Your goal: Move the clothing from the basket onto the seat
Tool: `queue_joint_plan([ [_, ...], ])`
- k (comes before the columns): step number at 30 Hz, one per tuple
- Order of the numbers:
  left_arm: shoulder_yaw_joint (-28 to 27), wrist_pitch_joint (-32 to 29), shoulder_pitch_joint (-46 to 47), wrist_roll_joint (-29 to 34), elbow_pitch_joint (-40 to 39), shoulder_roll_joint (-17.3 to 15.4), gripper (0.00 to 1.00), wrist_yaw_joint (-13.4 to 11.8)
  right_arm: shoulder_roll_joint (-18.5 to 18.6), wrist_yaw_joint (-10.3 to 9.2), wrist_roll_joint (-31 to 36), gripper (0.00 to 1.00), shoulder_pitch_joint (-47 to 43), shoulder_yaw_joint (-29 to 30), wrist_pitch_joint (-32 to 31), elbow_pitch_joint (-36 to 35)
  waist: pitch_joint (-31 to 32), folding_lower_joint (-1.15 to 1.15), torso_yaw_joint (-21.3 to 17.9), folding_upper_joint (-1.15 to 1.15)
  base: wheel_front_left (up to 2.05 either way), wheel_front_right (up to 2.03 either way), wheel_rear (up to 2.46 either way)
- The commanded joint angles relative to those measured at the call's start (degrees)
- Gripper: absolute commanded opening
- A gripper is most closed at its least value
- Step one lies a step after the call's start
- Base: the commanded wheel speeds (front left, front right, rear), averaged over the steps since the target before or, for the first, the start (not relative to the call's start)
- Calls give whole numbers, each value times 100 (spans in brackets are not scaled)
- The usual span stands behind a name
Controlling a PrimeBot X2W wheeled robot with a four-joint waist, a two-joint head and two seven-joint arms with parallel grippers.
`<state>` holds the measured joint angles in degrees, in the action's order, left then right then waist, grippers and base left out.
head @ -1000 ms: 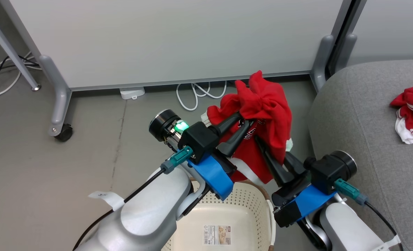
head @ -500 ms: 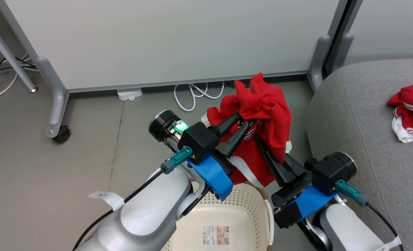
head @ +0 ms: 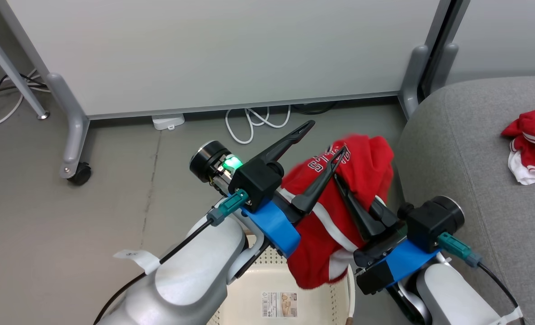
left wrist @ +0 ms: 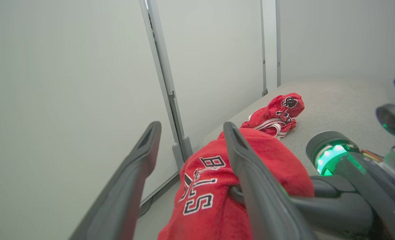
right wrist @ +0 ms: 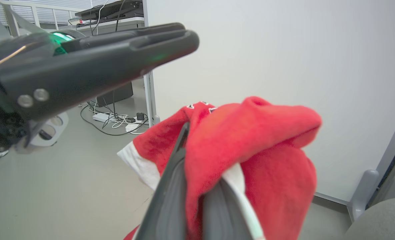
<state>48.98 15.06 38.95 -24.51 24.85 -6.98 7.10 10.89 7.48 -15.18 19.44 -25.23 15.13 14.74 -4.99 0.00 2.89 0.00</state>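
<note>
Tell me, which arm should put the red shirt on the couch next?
Right. The right gripper is shut on the red jersey, beside the grey seat. The left gripper is open and holds nothing.

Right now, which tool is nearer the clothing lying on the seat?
Right. The right tool is left of that clothing, by the seat edge; the left tool is farther left.

red jersey [left wrist: 200,186]: "BULLS", partly folded | basket sticker [head: 278,304]: print too small to read

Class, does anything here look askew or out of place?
The red jersey hangs lopsided from the shut right gripper, resting against one finger of the open left gripper, its hem dangling over the basket.
</note>
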Motion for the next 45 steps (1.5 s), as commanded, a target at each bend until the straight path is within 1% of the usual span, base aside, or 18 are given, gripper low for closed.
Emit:
queue_joint_plan([
  [1, -38, 16, -36, 34, -15, -4, 100, -12, 4, 3, 31, 0, -64, 26, 3, -33, -6, 0, -4, 0, 0, 0, 0],
  [6, -82, 16, -82, 94, -39, -30, 100, -29, 17, 3, 43, 0, -80, 129, 2, -54, -44, 0, -64, 0, 0, 0, 0],
  [9, -78, 16, -114, 135, -47, -50, 100, -34, -2, 3, 67, 0, -81, 229, 3, -71, -92, 0, -165, 0, 0, 0, 0],
  [16, -24, 15, -203, 194, -57, -81, 100, -30, -58, 3, 130, 0, -60, 481, 4, -116, -275, 0, -610, 0, 0, 0, 0],
  [21, 53, 15, -211, 252, -75, -68, 100, -20, -74, 3, 196, 0, -113, 771, 3, -204, -441, 0, -950, 0, 0, 0, 0],
  [23, 67, 15, -199, 255, -70, -64, 100, -17, -79, 3, 214, 0, -123, 826, 3, -231, -481, 0, -1010, 0, 0, 0, 0],
  [36, 232, 16, 38, 362, -16, -36, 100, 19, -216, 3, 373, 0, -348, 1766, 3, -494, -890, 0, -1600, 0, 0, 0, 0],
  [45, 288, 16, 153, 384, 22, -16, 100, 33, -321, 3, 422, 0, -462, 2058, 3, -588, -1058, 0, -1842, 0, 0, 0, 0],
])
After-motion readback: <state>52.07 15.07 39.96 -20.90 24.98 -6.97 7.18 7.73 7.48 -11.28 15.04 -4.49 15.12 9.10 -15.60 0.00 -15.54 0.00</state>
